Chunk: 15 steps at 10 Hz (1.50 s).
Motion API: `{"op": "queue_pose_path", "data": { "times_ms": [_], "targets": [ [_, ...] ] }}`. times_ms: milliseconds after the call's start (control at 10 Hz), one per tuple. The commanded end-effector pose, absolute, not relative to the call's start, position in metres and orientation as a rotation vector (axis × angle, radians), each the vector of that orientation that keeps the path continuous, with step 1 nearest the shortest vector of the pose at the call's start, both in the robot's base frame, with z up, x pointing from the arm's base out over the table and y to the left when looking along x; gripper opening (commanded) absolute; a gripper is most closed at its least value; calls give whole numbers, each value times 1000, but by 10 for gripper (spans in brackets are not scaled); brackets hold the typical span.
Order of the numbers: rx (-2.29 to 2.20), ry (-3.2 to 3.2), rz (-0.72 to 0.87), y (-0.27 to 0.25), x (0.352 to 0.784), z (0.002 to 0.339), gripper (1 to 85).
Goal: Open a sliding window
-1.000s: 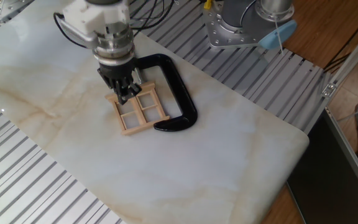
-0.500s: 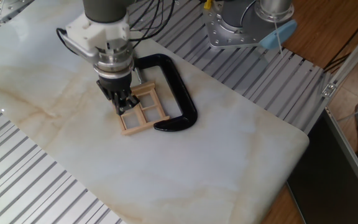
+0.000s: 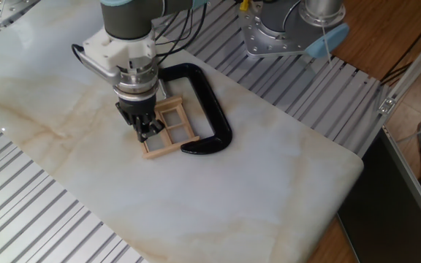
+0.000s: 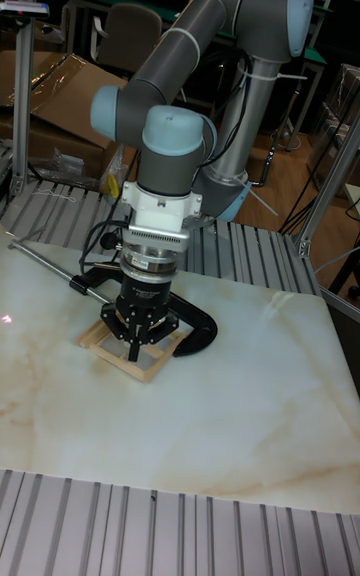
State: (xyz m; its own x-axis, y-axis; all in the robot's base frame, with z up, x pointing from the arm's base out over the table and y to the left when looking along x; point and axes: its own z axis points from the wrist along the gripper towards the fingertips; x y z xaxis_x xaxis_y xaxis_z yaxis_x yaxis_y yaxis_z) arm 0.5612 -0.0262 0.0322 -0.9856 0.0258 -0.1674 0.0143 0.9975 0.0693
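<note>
The sliding window [image 3: 172,128] is a small light-tan wooden frame with crossbars, lying flat on the marble table [image 3: 269,183]. A black C-shaped clamp [image 3: 212,109] curves round its far and right sides. My gripper [image 3: 145,131] points straight down over the window's left part, its dark fingers drawn together with the tips at the wood. It hides the upper left pane. In the tall fixed view the gripper [image 4: 136,351] stands over the middle of the window [image 4: 97,328], with the clamp [image 4: 203,330] to its right. Nothing is held between the fingers.
The arm's silver base [image 3: 283,29] stands at the table's back right on ribbed metal decking [image 3: 320,95]. A thin metal rod [image 4: 45,263] lies at the left in the tall fixed view. The table's right edge [image 3: 353,179] drops off to the floor.
The gripper has shifted a little toward the front along the window's left side, and the wrist above it has come further into view. The clamp has not moved.
</note>
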Motion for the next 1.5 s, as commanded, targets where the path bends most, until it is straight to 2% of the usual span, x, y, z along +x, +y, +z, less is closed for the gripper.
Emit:
{"op": "queue_pose_path", "data": {
  "times_ms": [0, 300, 1400],
  "targets": [
    [87, 2969, 190, -15, 559, 27, 7],
    [171, 2978, 247, -7, 556, 28, 7],
    [150, 2980, 214, -21, 548, 18, 7]
  ]
}}
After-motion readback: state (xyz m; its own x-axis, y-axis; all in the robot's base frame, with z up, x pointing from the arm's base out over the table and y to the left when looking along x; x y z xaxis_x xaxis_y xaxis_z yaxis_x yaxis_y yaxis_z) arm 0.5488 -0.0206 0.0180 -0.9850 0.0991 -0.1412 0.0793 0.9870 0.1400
